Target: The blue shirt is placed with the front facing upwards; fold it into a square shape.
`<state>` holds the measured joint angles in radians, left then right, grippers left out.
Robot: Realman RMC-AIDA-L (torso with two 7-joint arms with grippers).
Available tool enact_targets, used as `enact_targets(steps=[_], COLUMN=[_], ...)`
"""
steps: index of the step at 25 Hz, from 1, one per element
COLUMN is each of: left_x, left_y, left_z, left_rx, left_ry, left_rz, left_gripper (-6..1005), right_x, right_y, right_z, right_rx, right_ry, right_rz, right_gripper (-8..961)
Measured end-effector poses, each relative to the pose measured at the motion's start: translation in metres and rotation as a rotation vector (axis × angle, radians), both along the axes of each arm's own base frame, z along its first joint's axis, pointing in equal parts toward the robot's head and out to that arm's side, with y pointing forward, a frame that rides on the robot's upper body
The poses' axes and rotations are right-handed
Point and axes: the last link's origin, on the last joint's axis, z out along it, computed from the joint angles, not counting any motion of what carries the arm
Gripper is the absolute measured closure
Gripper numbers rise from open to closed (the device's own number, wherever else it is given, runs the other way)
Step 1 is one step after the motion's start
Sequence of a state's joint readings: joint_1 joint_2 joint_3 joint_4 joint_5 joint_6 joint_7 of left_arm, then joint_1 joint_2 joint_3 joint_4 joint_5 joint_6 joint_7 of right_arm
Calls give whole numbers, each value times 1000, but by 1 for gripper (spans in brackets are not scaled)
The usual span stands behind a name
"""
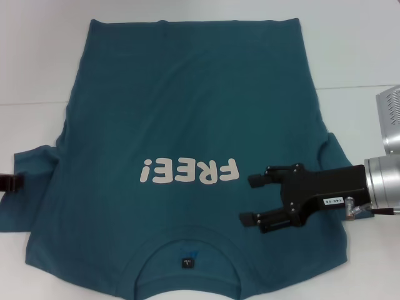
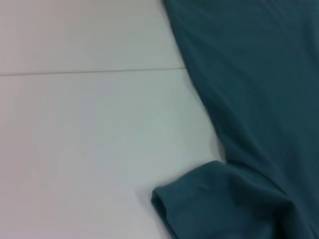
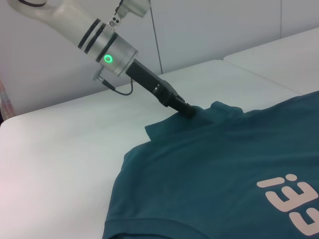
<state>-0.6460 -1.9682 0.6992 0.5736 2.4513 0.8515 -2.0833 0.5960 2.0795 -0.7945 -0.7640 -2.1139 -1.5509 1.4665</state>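
The blue shirt (image 1: 187, 119) lies spread flat on the white tabletop (image 1: 37, 56), front side up, with its collar (image 1: 187, 247) at the edge nearest the robot and its hem at the far edge. The white letters "FREE!" (image 1: 189, 171) run across the chest, reading upside down from the head view. A small dark neck label (image 1: 186, 263) sits inside the collar opening, just on the robot's side of the lettering. Both short sleeves stick out sideways from the body of the shirt, and the left sleeve (image 1: 31, 181) is a little rumpled along its edge.

The right hand (image 1: 252, 200) hovers over the shirt just beside the first letter of "FREE!", on the shirt's right shoulder area, reaching in from the right. Its two black fingers (image 1: 265, 177) are spread apart with nothing between them. Whether they touch the cloth cannot be told.

The left hand (image 3: 189, 110) is at the outer end of the left sleeve, well apart from the lettering. In the right wrist view its black tip meets the sleeve cloth, which rises slightly there, and its fingers are closed on the fabric. In the head view only a dark piece of it shows at the picture's edge beside the sleeve.

A thin seam line (image 1: 359, 87) crosses the tabletop beyond the shirt's sides.
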Motion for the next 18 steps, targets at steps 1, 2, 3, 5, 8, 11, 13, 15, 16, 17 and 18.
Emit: enact_targets(steps=[1,2,3,5,8,11,13,15,16,17,18], left_x=[2,4,6,11,16,19,22,24,25,25,26], left_y=[0,1,1,3,5,6,6,7,7,7,7], left_z=[0,0,1,3,8,14,18,22,25,28,30], left_rx=[-3,-5,-6,-2,11,22,19,14,11,6,3], left_ry=[-3,-5,-7,-11,-9,-7,-6,1,10,20,29], left_rz=[-5,-10,-16,-31,-43,-47,-54,-59,-60,-59,-59], left_gripper=[986,986,986,986,985,985,985,985,985,986,986], right_x=[0,0,0,1,0,1,1,1,1,1,1], right_y=[0,0,0,0,0,0,0,-1,-1,-1,-1], right_z=[0,0,1,2,5,6,7,7,7,7,7], right_rx=[0,1,1,5,11,17,19,19,19,19,19], right_ry=[0,1,2,3,1,0,0,0,1,1,1], right_rz=[-1,-1,-1,-3,-3,-2,-3,-4,-5,-6,-7], right_gripper=[12,12,12,12,12,12,12,12,12,12,12])
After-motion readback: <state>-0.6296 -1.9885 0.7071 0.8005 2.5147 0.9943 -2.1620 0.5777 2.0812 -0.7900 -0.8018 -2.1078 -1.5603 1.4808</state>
